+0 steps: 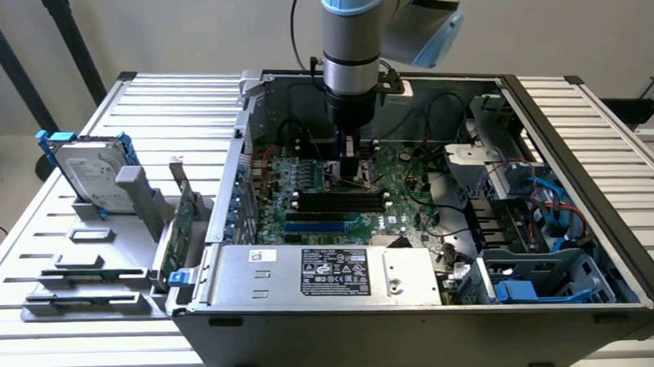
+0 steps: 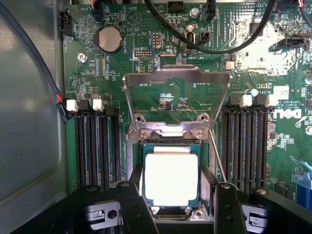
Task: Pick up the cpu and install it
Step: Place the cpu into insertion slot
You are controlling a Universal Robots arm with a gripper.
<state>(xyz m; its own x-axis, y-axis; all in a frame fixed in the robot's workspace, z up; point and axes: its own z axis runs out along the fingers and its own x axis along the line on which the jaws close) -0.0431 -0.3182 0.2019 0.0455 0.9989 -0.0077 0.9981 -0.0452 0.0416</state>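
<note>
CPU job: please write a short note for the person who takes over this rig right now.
Gripper: low inside the open grey computer case, right over the socket; whether it grips the chip, I cannot tell.
CPU, the small flat square chip with dull silver top: at the socket on the green motherboard, squared with it.
Done: chip is at the socket.
Left: the silver metal retention frame stands flipped open, not yet closed.
</note>
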